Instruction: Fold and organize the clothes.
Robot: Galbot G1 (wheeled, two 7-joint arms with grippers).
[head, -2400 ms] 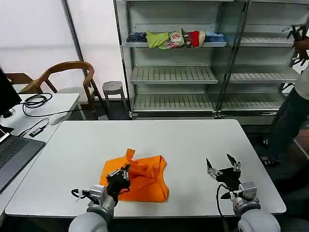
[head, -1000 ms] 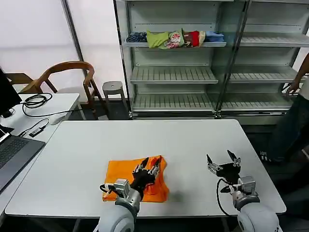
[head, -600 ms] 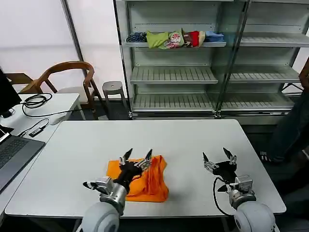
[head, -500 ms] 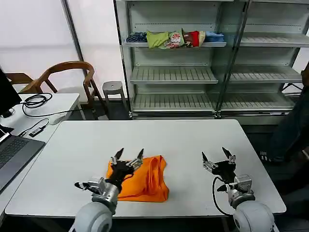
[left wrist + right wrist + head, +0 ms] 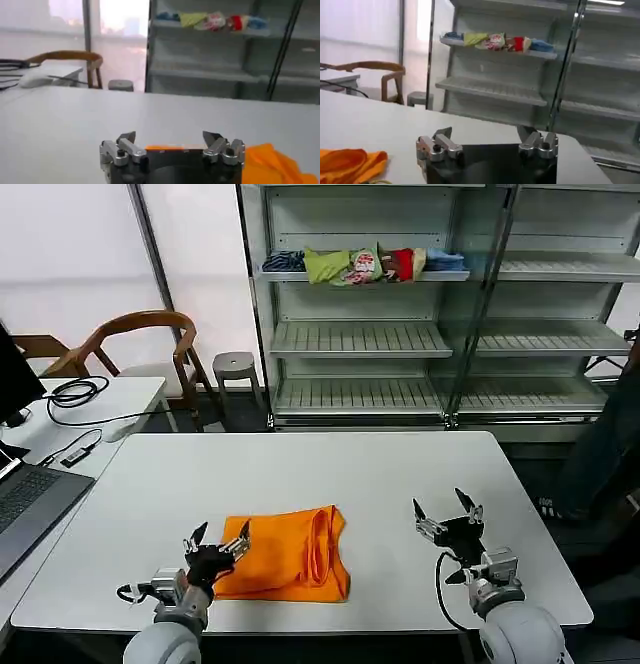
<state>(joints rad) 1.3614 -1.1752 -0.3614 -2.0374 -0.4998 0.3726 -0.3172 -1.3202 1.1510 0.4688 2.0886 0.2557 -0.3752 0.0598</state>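
- Lying folded on the white rectangular table [image 5: 330, 469]: bright orange cotton T-shirt [image 5: 288, 554], near the table's front edge, left of centre.
- Left gripper [image 5: 216, 543] sits at the shirt's left edge, fingers spread apart, nothing between them; contact with the cloth probably none, hard to tell.
- Right gripper [image 5: 446, 513] hovers well right of the shirt, fingers apart, empty.
- Multicoloured garment heap [image 5: 355, 264] on the grey metal shelf unit [image 5: 360, 339] behind the table.
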